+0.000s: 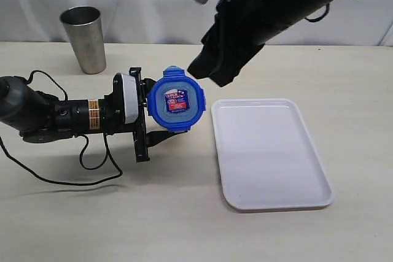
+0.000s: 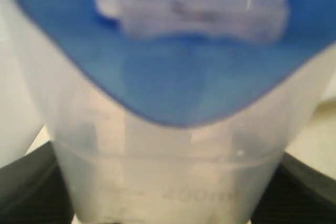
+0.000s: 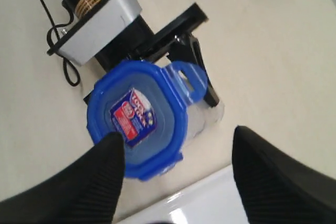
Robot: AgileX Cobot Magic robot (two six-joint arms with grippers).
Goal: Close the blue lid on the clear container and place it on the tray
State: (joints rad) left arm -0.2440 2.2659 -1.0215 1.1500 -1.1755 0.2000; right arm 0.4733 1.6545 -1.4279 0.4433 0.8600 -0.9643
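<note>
The blue lid (image 1: 176, 99) sits on the mouth of the clear container (image 3: 207, 116), sticker facing sideways. One flap (image 3: 188, 77) sticks outward. My left gripper (image 1: 161, 110) reaches in from the left, low over the table, and is shut on the container's sides. In the left wrist view the container (image 2: 168, 171) fills the picture, with a blue flap of the lid (image 2: 178, 72) hanging in front of its wall. My right gripper (image 1: 210, 72) hangs open just above and right of the lid, touching nothing; its dark fingers (image 3: 105, 174) frame the lid (image 3: 136, 119). The white tray (image 1: 270, 151) lies empty to the right of the container.
A steel tumbler (image 1: 84, 38) stands at the back left. The left arm's black cable (image 1: 92, 164) loops over the table in front of that arm. The tray's rim (image 3: 199, 203) lies right next to the container.
</note>
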